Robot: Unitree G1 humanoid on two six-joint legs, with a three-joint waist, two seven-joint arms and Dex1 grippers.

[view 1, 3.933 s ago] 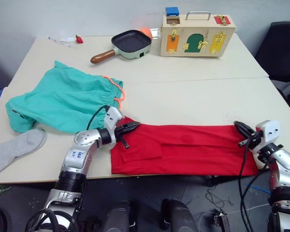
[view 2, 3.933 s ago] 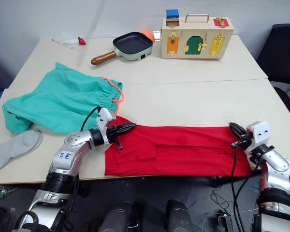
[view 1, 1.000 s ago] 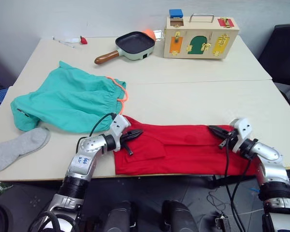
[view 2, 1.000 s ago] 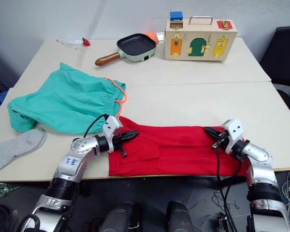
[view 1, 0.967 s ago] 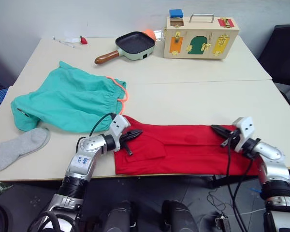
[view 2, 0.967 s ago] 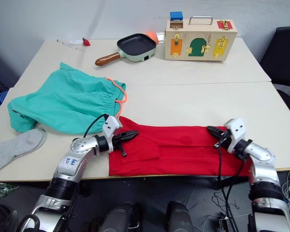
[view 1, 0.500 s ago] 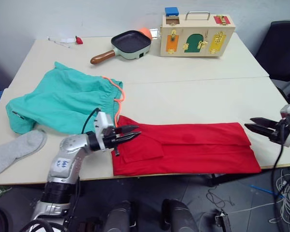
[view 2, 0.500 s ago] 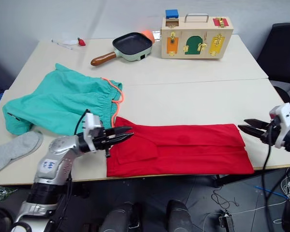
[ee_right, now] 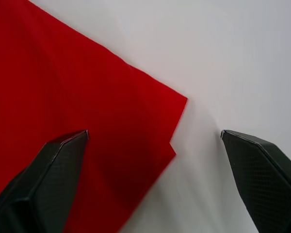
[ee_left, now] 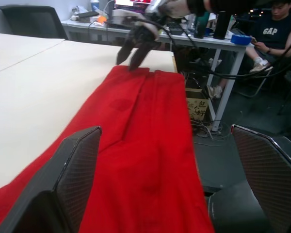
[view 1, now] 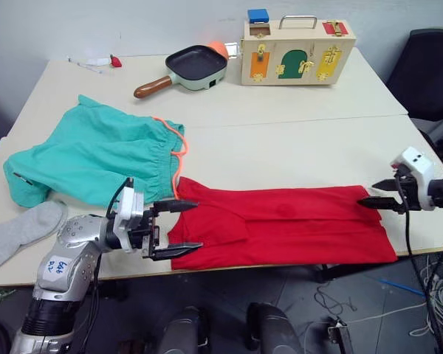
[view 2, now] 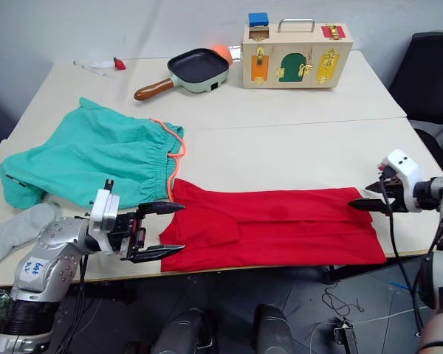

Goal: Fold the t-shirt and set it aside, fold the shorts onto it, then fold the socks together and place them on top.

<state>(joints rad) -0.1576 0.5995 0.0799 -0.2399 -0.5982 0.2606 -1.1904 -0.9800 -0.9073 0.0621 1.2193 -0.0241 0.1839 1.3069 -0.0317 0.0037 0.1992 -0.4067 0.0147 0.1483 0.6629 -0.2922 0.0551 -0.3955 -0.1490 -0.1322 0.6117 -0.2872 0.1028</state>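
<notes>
sock (view 1: 18,234) half cut off at frame edge

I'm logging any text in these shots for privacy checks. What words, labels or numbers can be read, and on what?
"GAP": on the dark shirt of a person seated in the background of the left wrist view.
Blue handwriting on the robot's left forearm: too blurred to read.
Small dark print on the t-shirt: too small to read.
</notes>
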